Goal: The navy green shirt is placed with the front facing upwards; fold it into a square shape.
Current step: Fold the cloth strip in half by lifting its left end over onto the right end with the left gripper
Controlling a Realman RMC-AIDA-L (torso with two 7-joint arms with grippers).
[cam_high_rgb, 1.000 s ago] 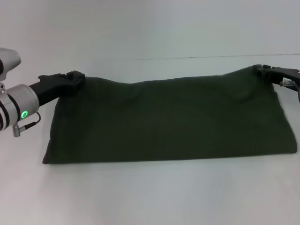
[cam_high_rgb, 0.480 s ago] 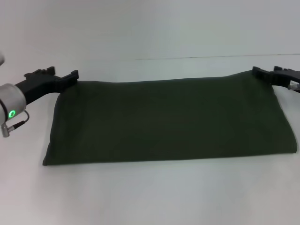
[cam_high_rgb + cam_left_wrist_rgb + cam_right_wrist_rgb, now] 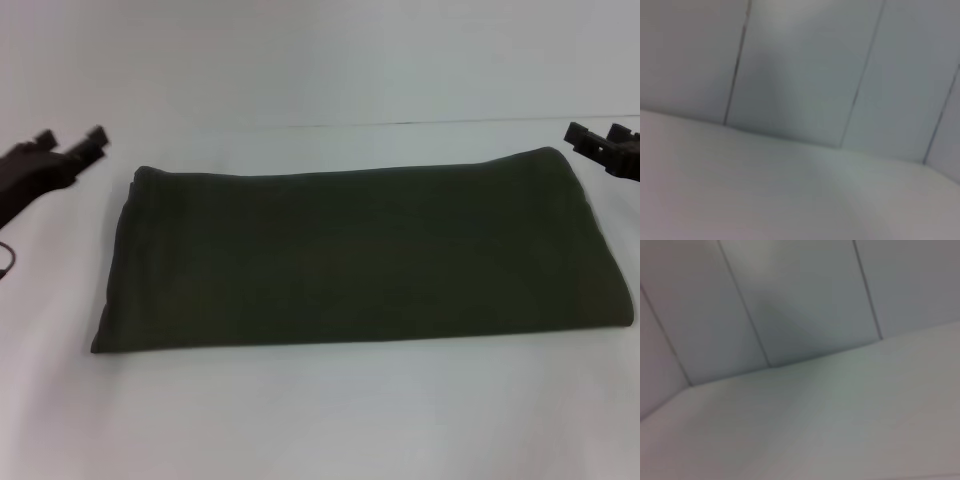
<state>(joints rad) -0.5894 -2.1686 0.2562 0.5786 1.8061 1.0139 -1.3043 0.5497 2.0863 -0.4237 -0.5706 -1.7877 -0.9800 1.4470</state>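
The dark olive-green cotton shirt [image 3: 360,255], folded into a wide band, is laid flat on the white table [image 3: 320,420], long axis left to right. The left gripper [image 3: 70,146] and right gripper [image 3: 592,137], both spread and empty, are held just outside its far corners, the right one nearer.

I see a plain white desk [image 3: 320,420] filling the head view, its far edge marked by a thin dark line. In both wrist views I see the same pale desk surface meeting a grey-white panelled wall [image 3: 805,65], the panels divided by thin dark vertical seams [image 3: 742,305].
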